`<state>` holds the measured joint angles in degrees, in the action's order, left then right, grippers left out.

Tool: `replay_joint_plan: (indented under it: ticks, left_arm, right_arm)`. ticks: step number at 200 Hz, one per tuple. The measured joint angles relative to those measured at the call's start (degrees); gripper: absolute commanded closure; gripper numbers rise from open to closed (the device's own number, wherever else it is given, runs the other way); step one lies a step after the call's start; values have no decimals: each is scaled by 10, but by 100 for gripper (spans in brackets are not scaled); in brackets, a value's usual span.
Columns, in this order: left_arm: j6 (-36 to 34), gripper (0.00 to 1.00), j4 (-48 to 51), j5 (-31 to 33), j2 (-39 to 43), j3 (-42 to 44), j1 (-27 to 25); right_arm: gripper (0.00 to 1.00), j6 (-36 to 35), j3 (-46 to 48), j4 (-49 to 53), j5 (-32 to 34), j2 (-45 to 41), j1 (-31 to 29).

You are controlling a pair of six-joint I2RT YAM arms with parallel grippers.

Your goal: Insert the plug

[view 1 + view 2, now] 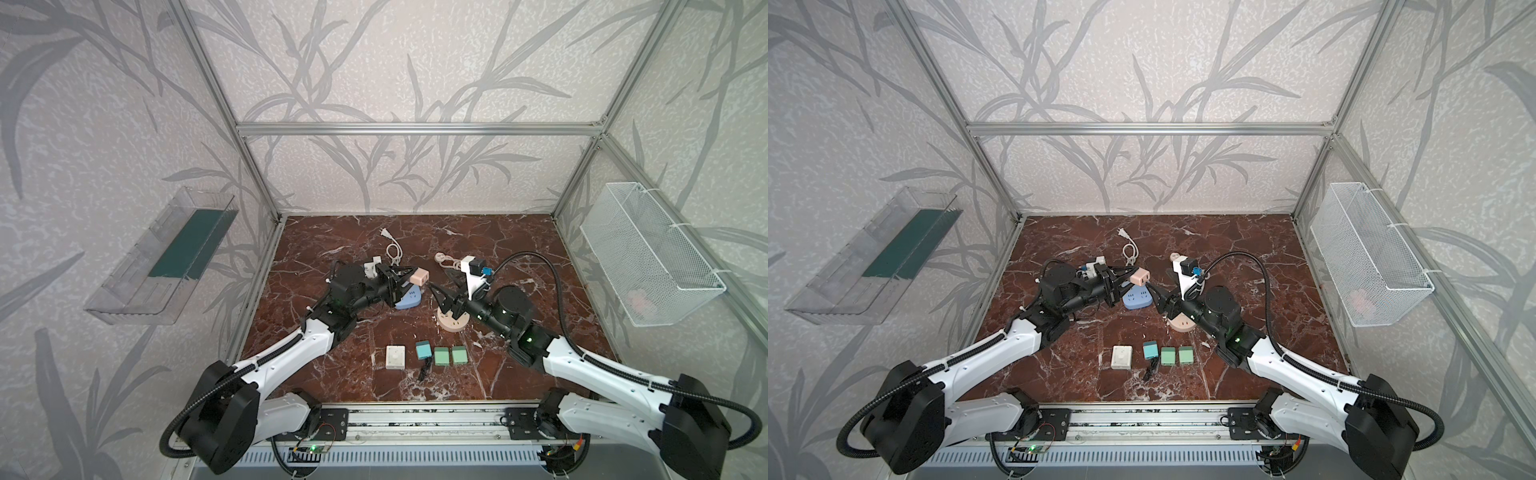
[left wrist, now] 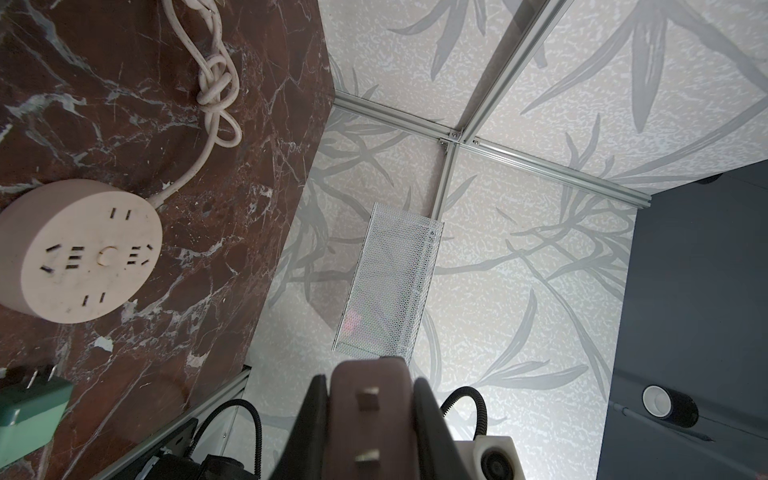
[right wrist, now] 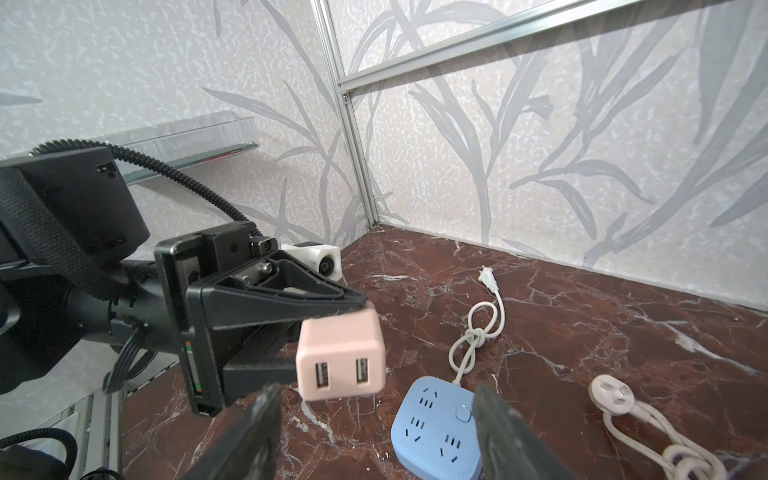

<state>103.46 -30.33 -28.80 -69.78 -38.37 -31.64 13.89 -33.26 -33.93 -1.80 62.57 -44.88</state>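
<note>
Plug, pink with two ports, hangs clamped between closed jaws of left pincer, raised high above blue power strip. Shows prongs turned sideways, not down at the strip's slots, so probably needs a regrasp before going in. Faces right pincer, spread open and empty high above the strip, seemingly ready to take it. Leaves round pink socket free near the strip.

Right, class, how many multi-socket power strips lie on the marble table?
2. The blue rounded plastic power strip lies mid-table; the round pink plastic power strip sits right of it, nearer the front, partly under the right arm. The arms could hide more.
</note>
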Motion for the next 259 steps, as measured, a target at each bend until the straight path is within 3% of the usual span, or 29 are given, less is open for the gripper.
replay_joint_plan:
  ticks: [62,181,206,242,259]
  left_arm:
    - [7,100,-25,0,-11,0,-10]
    - [15,100,-55,-9,-27,0,-16]
    - [16,100,-58,-11,-28,-1,-16]
    - [17,100,-57,-11,-28,-3,-16]
    - [17,100,-57,-12,-30,-3,-16]
  right_arm:
    - [33,4,-8,-38,-24,56,0]
    - [44,7,-35,-47,-55,80,0]
    - [59,7,-35,-47,-57,80,0]
    - [100,-1,-35,-44,-58,80,1]
    - [100,0,-35,-43,-58,80,1]
